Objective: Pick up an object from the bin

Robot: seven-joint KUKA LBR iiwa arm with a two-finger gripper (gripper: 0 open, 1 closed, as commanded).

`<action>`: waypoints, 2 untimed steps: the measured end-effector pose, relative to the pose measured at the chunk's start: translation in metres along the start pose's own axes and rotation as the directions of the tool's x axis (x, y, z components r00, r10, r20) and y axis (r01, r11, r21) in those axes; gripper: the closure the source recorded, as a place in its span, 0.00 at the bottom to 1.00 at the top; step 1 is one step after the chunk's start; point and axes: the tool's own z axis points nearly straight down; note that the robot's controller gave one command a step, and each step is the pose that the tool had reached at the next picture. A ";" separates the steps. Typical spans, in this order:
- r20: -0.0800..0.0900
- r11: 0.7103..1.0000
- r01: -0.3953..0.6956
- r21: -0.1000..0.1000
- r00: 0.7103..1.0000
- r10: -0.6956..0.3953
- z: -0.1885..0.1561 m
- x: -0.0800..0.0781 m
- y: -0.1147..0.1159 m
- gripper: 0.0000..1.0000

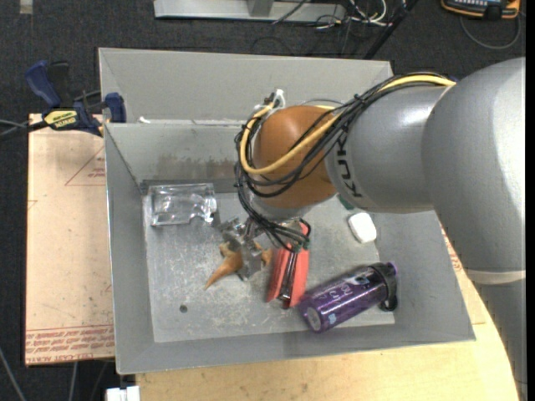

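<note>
My gripper (243, 245) is down in the middle of the bin, right over an orange-brown, starfish-like toy (221, 275), one of whose arms sticks out to the lower left. The toy's middle is hidden under the gripper. Just to the right, touching or nearly touching the gripper, lies a red flat tool with black parts (289, 276). A crumpled clear plastic packet (179, 205) rests to the upper left, apart from the gripper.
A purple bottle with a black cap (348, 296) lies on its side near the bin's front right. A small white oval piece (362, 227) sits by the right wall. The arm and its orange cover hang over the bin's middle and right.
</note>
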 end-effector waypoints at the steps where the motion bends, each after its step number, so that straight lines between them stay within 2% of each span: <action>1: 0.000 1.000 0.000 0.000 1.000 0.000 0.000 0.000 0.000 1.00; 2: 0.003 0.999 -0.033 -0.001 0.999 0.033 -0.119 -0.015 -0.005 1.00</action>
